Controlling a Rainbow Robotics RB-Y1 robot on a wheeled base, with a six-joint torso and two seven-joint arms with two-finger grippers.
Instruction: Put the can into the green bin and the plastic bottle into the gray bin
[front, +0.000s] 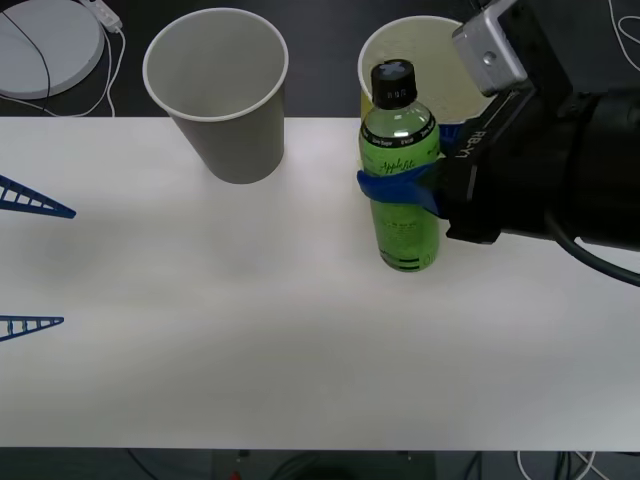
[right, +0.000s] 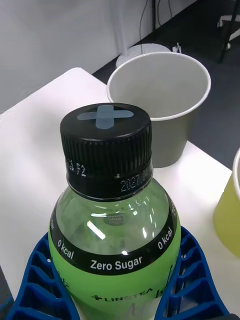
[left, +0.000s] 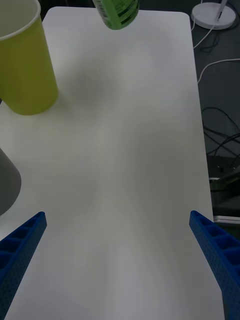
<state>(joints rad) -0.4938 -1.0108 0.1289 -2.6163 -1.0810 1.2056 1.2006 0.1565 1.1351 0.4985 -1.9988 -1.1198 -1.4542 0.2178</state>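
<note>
Plastic bottle (front: 400, 190) sits clamped upright in the right tool (front: 398, 188), lifted off the counter (front: 250, 330), needing carrying to the gray bin (front: 222, 90) beyond; left tool (front: 30, 262) waits spread apart.

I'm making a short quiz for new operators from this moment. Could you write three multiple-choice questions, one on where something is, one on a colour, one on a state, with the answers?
1. Where is the plastic bottle?
A. Inside the gray bin
B. Between the right gripper's fingers, in front of the green bin
C. Lying flat at the table's left edge

2. What colour is the bottle's cap?
A. White
B. Red
C. Black

3. How is the left gripper?
A. Open, holding nothing
B. Shut on the bottle
C. Shut on a bin

Answers:
1 B: the right gripper has its blue fingers around the bottle's middle, with the green bin just behind it and the gray bin off to the side.
2 C: the ribbed cap is black.
3 A: its two fingers stand wide apart over the bare table.
</note>
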